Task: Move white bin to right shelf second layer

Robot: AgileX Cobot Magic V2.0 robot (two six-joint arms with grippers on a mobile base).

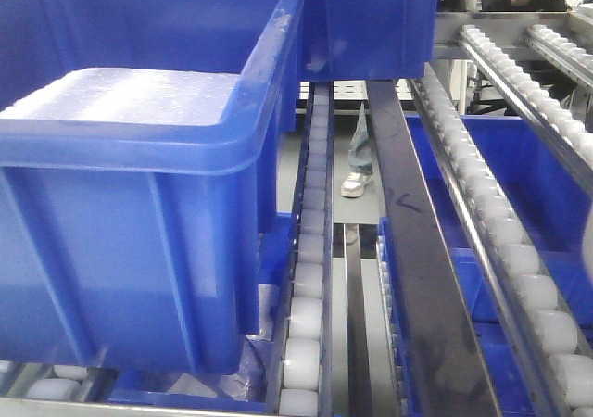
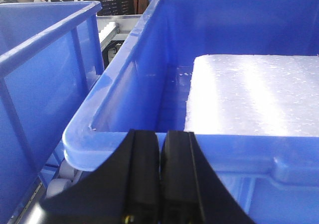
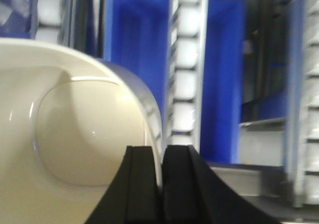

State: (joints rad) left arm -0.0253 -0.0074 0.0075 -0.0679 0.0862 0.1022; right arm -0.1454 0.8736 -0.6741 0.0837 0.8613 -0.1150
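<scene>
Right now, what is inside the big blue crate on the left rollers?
The blue crate holds a white foam-like slab filling most of its floor, with a bare gap along one wall. Whatever lies under the slab is covered.

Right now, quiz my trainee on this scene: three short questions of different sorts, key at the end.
1. True or false: the right gripper is shut on the rim of the white bin.
2. What fills much of the blue crate ahead of the left gripper? A) a white foam-like block B) bottles C) nothing
3. What runs along the shelf rails in the front view?

Key: 1 true; 2 A, the white block; 3 rows of white rollers.
</scene>
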